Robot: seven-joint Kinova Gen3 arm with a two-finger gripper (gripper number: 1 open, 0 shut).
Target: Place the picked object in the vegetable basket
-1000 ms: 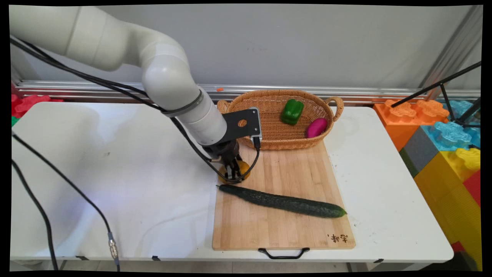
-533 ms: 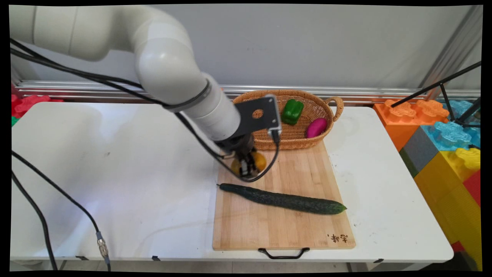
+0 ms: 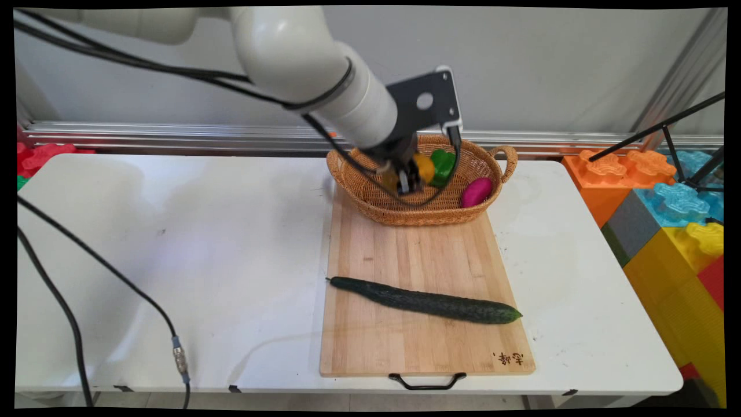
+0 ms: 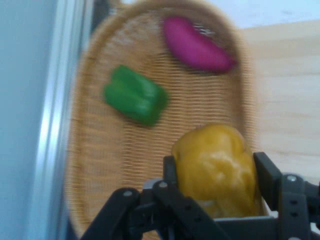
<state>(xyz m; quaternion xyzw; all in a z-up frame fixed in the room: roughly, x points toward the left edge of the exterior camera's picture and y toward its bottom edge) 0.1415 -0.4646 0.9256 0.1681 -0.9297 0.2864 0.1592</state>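
My gripper is shut on a yellow bell pepper and holds it in the air over the wicker basket. From the hand camera the yellow pepper sits clamped between the two black fingers, with the basket below it. Inside the basket lie a green bell pepper and a magenta, eggplant-like vegetable; the main view shows the green pepper just right of the yellow one and the magenta piece at the basket's right end.
A long dark cucumber lies across the wooden cutting board in front of the basket. Coloured toy blocks are stacked off the table's right edge. Black cables hang over the table's left part.
The gripper has lifted the yellow pepper off the cutting board's far left corner and carried it up and to the right, to above the basket.
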